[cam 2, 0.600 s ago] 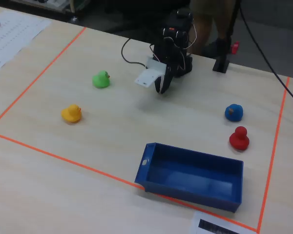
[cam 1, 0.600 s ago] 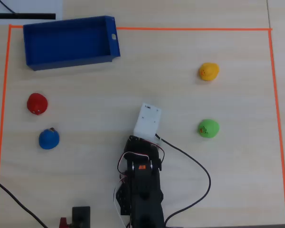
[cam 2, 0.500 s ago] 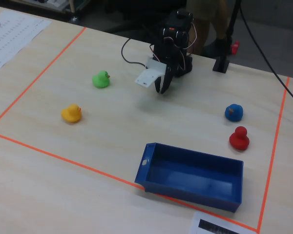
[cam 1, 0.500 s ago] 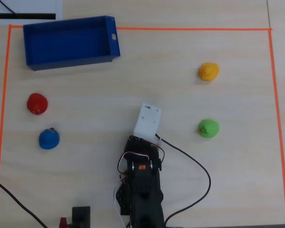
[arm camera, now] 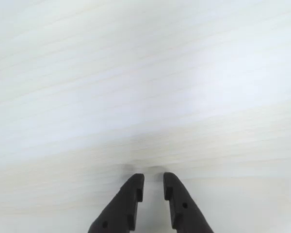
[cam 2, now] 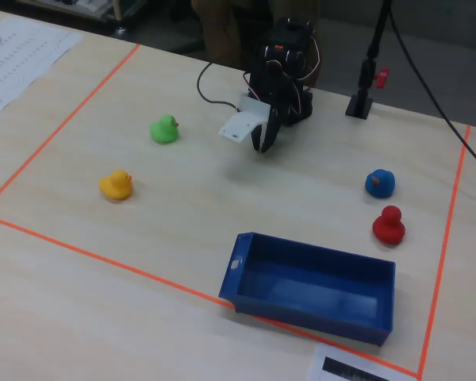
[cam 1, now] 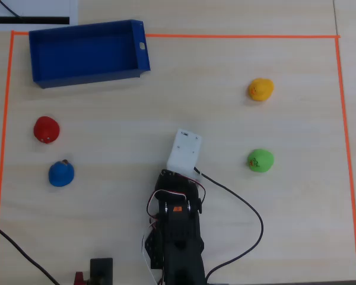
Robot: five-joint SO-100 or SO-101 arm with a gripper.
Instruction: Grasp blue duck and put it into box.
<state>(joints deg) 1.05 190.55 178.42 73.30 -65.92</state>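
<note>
the gripper (arm camera: 153, 182) hangs over bare counter (arm camera: 145, 73), fingers nearly pressed together on nothing; the blue duck (cam 1: 61, 173) sits well apart to its left in the overhead view; the box (cam 1: 86, 74) lies farther off, empty.

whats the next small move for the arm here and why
Probably swing the gripper toward the small rounded bright blue toy duck, leftward in the overhead view. The gripper holds nothing, its fingers nearly closed over bare table in the wrist view, well apart from the duck. The duck sits untouched beside the red duck, and the large dark blue plastic box is empty.
</note>
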